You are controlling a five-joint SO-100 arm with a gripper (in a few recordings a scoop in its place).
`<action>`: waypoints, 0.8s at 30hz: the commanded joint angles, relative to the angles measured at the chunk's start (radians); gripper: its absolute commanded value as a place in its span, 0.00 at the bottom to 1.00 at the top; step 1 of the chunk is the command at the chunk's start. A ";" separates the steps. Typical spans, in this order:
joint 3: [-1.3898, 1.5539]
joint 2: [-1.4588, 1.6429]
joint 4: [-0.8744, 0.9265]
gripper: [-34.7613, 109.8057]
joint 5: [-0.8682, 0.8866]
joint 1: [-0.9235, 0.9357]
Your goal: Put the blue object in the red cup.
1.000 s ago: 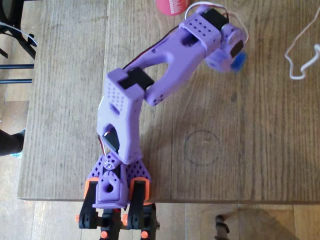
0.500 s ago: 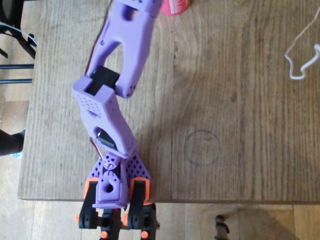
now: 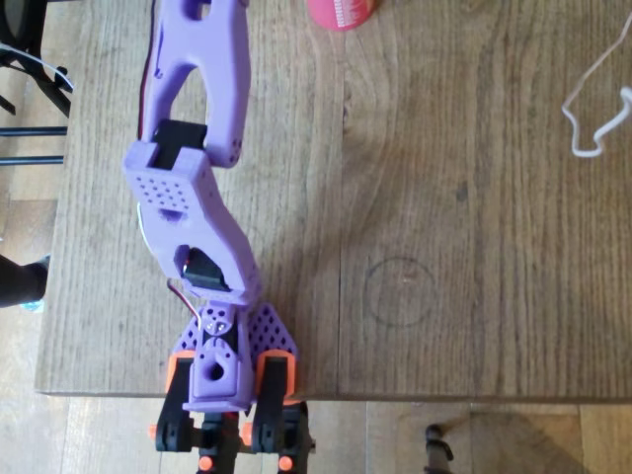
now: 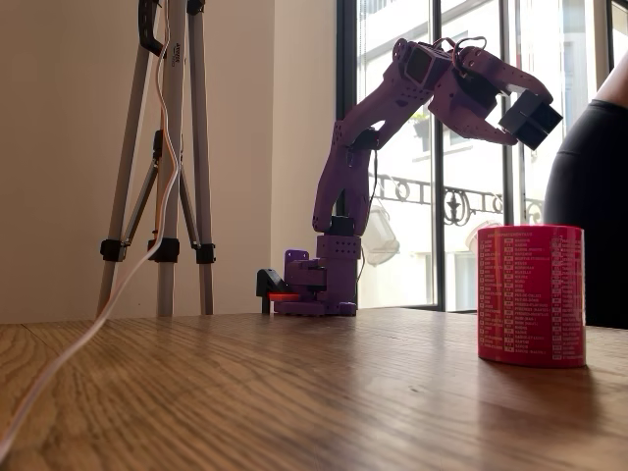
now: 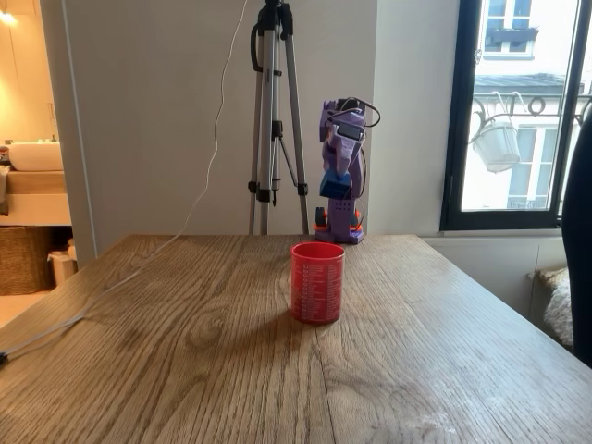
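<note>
A: Where's the blue object (image 5: 334,184)?

B: Clamped in the pincer (image 4: 531,117), raised well above the desk (image 4: 294,392), higher than the red cup (image 4: 531,294).

A: Is it over the cup?

B: Hard to judge. In a fixed view it hangs above the rim; from overhead the arm (image 3: 193,118) runs left of the cup.

A: So?

B: Centre over the opening, lower close, then release.

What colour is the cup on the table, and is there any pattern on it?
The cup is red with a grid of small white markings around its side, clearest in a fixed view.
</note>
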 commanded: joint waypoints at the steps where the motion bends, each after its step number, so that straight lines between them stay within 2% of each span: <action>1: -0.074 -0.029 -0.063 0.24 -0.021 -0.051; 13: -0.055 -0.123 -0.215 0.24 0.029 0.040; 24: -0.058 -0.120 -0.166 0.24 0.017 0.092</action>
